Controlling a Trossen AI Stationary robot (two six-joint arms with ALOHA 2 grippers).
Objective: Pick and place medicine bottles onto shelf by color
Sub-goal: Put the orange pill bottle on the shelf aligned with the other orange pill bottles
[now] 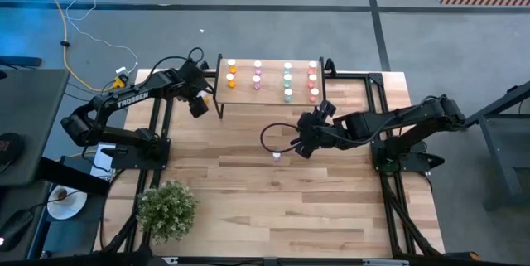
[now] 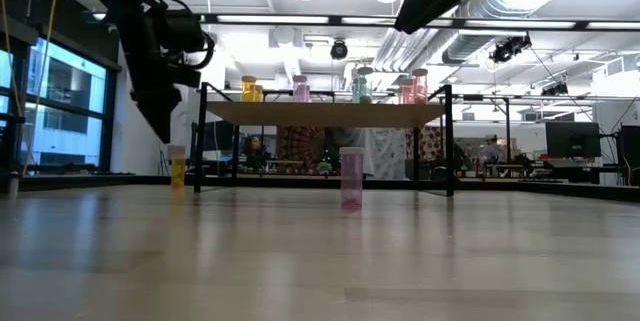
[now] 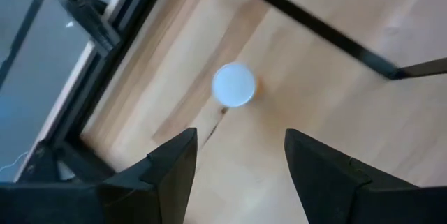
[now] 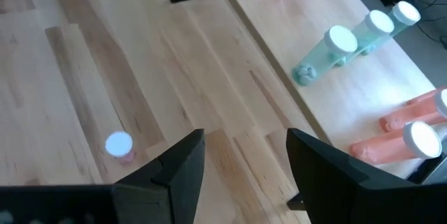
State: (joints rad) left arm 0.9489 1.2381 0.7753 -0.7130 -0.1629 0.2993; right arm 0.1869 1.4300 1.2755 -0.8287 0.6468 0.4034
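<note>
The light-wood shelf point(image 1: 269, 88) stands at the table's far side. On it stand orange point(image 1: 231, 72), pink point(image 1: 257, 74), teal point(image 1: 287, 80) and red point(image 1: 313, 80) bottles in columns. One orange bottle point(image 3: 234, 84) with a white cap stands on the table by the shelf's left end; it also shows in the low view point(image 2: 177, 168). My left gripper point(image 3: 241, 155) hangs open above it, and shows in the high view point(image 1: 199, 106). One pink bottle point(image 4: 120, 145) stands on the table in front of the shelf point(image 1: 277, 155). My right gripper point(image 4: 244, 155) is open above the table, just right of it point(image 1: 303, 145).
The shelf's thin black legs point(image 2: 199, 141) stand close beside the orange bottle. A potted green plant point(image 1: 166, 208) sits at the table's near left. Cables run along the black frame point(image 1: 377, 92) at the table's edges. Bare wood lies across the table's middle and near side.
</note>
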